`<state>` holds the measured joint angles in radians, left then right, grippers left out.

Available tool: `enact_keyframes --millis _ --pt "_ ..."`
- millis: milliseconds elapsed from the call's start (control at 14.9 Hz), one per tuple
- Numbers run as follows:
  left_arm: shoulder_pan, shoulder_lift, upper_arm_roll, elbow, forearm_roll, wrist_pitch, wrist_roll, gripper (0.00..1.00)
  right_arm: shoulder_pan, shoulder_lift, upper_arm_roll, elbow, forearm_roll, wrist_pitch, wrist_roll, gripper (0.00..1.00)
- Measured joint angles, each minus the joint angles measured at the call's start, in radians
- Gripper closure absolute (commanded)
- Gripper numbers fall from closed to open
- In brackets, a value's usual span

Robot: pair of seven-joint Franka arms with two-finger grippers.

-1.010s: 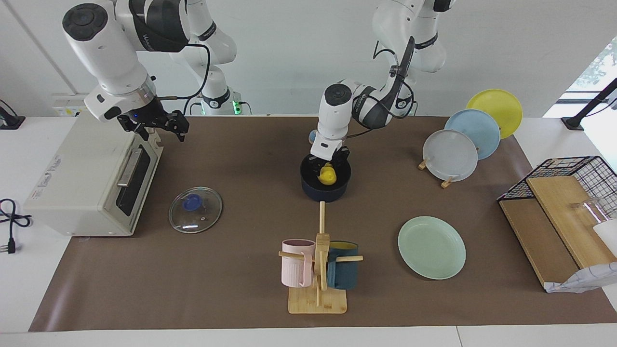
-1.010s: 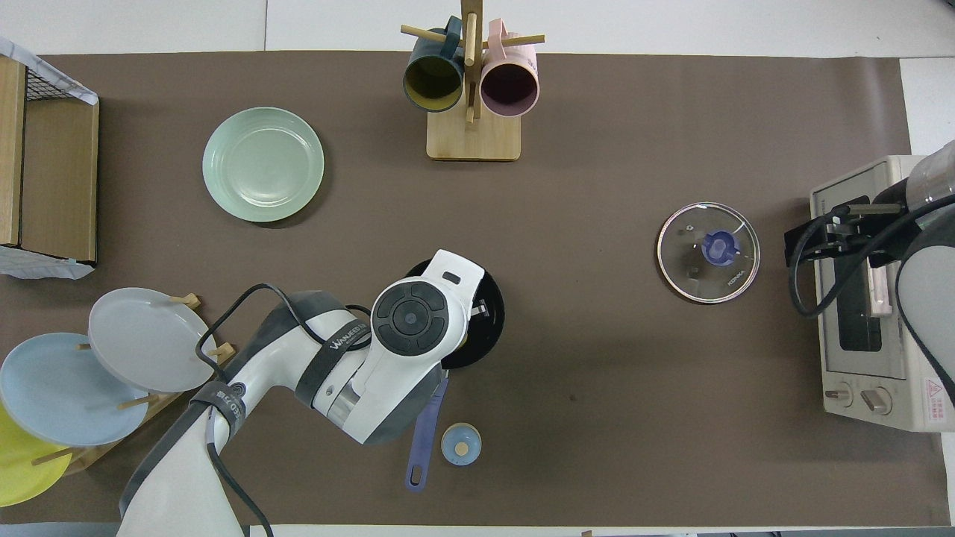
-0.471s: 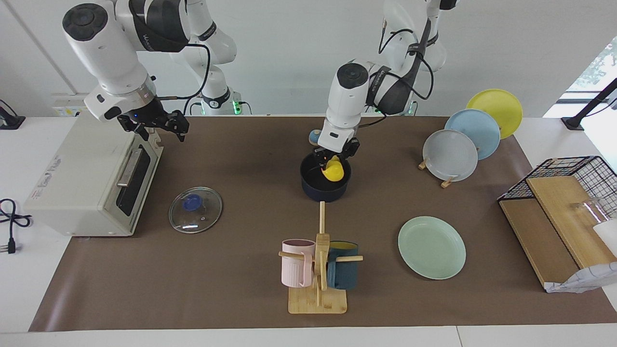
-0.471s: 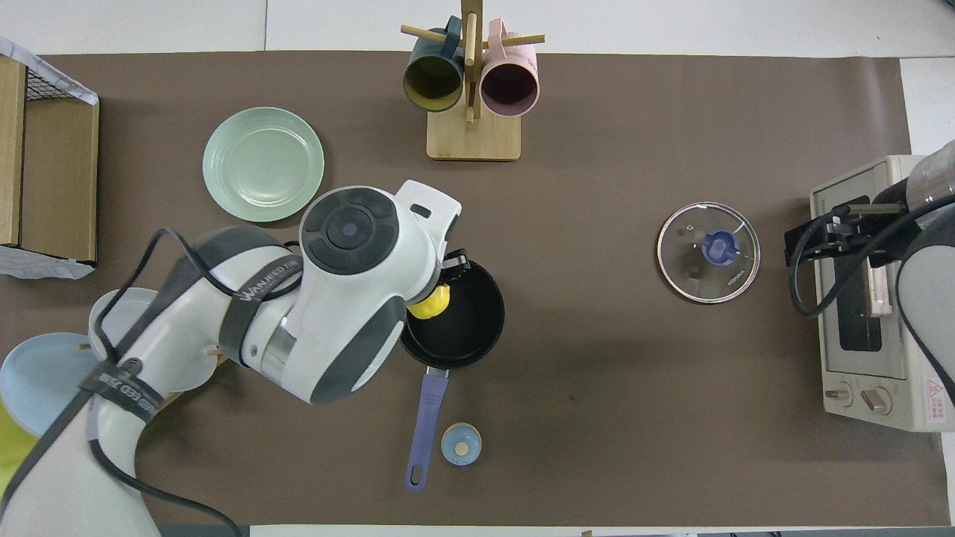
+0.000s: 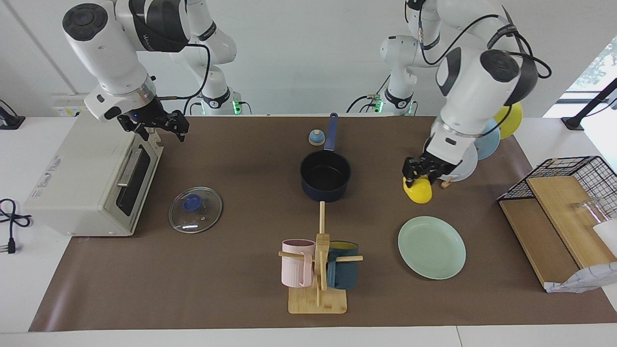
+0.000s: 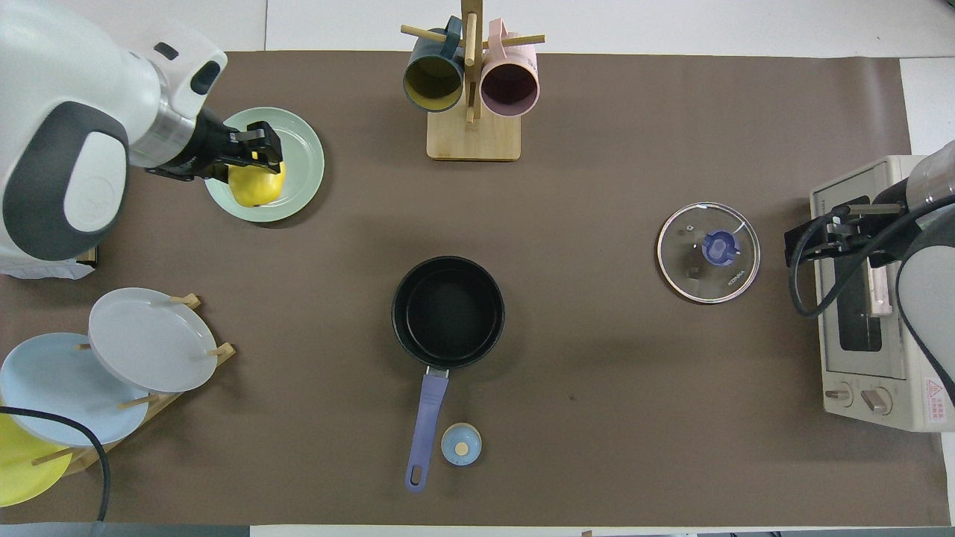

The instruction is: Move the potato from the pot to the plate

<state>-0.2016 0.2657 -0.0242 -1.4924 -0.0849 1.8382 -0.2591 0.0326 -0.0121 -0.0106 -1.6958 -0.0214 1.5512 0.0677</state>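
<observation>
The left claw (image 5: 417, 176) grips the potato (image 5: 419, 192) in the air over the plate (image 5: 432, 246); the pot (image 5: 325, 176) holds nothing. The right claw (image 5: 156, 123) waits, fingers spread, over the toaster oven (image 5: 82, 180).

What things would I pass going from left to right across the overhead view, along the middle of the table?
Mint plate, with the potato held over it by the left gripper → pot → glass lid → toaster oven, where the right gripper waits.
</observation>
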Motion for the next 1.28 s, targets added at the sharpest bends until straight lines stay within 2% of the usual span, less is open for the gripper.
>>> enact_keyframes --millis 202,538,673,875,942,1010,1279 --pt "0.057 0.093 -0.001 0.001 0.0 0.111 0.142 1.0 0.0 0.0 0.0 0.0 0.0 0.0 0.0 0.0" --pt "0.059 0.244 -0.007 0.0 0.001 0.262 0.214 1.0 0.0 0.0 0.0 0.0 0.0 0.0 0.0 0.0" --pt "0.061 0.271 -0.007 -0.006 0.002 0.282 0.224 1.0 0.0 0.0 0.0 0.0 0.0 0.0 0.0 0.0" --pt "0.063 0.272 -0.005 -0.049 0.002 0.307 0.233 1.0 0.0 0.0 0.0 0.0 0.0 0.0 0.0 0.0" --pt "0.064 0.272 -0.005 -0.066 0.002 0.316 0.235 0.23 0.0 0.0 0.0 0.0 0.0 0.0 0.0 0.0" --pt "0.064 0.272 -0.005 -0.075 0.002 0.32 0.236 0.0 0.0 0.0 0.0 0.0 0.0 0.0 0.0 0.0" --pt "0.064 0.242 -0.006 -0.05 0.017 0.305 0.239 0.0 0.0 0.0 0.0 0.0 0.0 0.0 0.0 0.0"
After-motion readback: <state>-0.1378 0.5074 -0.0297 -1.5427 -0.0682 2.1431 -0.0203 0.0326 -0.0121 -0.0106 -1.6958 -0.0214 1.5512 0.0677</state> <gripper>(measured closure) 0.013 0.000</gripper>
